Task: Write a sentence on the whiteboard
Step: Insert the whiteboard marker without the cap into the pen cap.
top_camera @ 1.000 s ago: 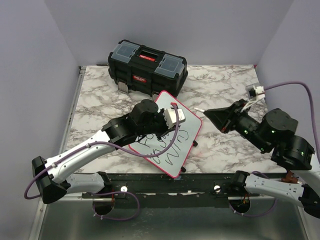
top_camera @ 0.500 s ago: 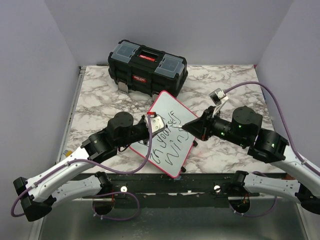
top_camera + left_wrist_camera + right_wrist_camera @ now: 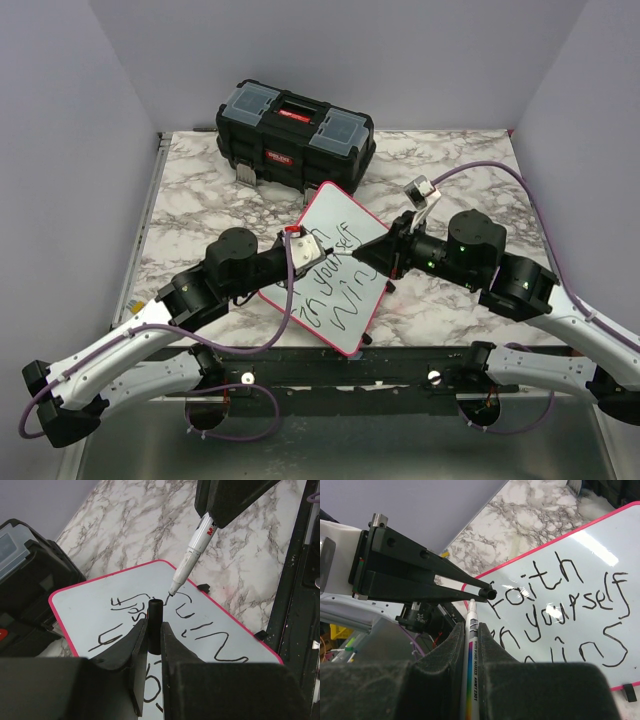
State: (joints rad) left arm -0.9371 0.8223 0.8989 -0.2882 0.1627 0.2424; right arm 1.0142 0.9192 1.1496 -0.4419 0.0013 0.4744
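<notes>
The whiteboard (image 3: pixel 338 215), white with a thin red rim, lies slanted on the marble table. The sentence (image 3: pixel 560 610) on it reads "Faith in yourself wins" in black strokes, also visible as lettering (image 3: pixel 335 290). My left gripper (image 3: pixel 153 626) is shut on a black marker cap (image 3: pixel 155 610) above the board; from above the left gripper (image 3: pixel 303 250) is over the board's left part. My right gripper (image 3: pixel 471 630) is shut on a white marker (image 3: pixel 471 614). The marker (image 3: pixel 196 550) points its tip just beside the cap's open end, a little apart. The right gripper (image 3: pixel 366 256) hangs over the board's right edge.
A black toolbox (image 3: pixel 295 135) with a red latch stands behind the board at the back of the table. Marble tabletop (image 3: pixel 200 190) shows to the left and right of the board. A black rail (image 3: pixel 330 365) runs along the near edge.
My right arm has swung left, bringing the marker over the board toward the cap. My left gripper has drawn back to the left with the cap.
</notes>
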